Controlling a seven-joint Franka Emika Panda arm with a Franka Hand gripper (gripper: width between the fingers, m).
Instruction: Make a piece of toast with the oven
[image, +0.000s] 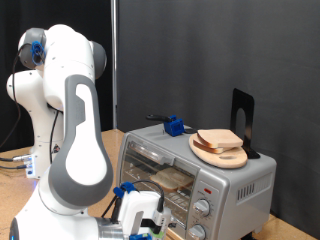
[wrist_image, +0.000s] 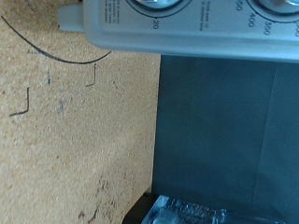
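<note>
A: Silver metal filled the exterior view's right half: the oven (image: 195, 170) stood on the tan surface (image: 18, 190), its glass door closed. On its roof sat a round wooden board (image: 222, 154) carrying two bread slices (image: 220, 141), a blue clip-like object (image: 176, 127) lay at 9 o'clock from the board, and a black upright stand (image: 243, 118) rose at 1 o'clock behind it.

B: And the piece of toast?

A: One slice (image: 172, 179) lay flat inside the oven on the wire rack, seen through the glass front. The knobs (image: 205, 208) ran down the panel at 4 o'clock from it.

B: Where were the fingers?

A: Out of sight below the exterior view's bottom edge, in front of the closed door, at about 7 o'clock from the toast and apart from it. The gripper's body sat at the view's bottom, white with blue parts, and the big white arm (image: 70, 120) crowded the left side, blocking much of the surface behind it. The closed door stood between the fingers and the rack.

B: Clenched or released?

A: I could not tell. The tips were outside the exterior view, and the wrist view showed only a blurred translucent piece of the fingers (wrist_image: 177, 213) at one edge. Nothing showed between them.

B: What else did the wrist view show?

A: The oven's knob panel (wrist_image: 187, 23) with printed dial numbers, speckled cork-like surface (wrist_image: 75, 140) with a thin dark cable (wrist_image: 56, 58), and a dark grey panel (wrist_image: 229, 131).
</note>
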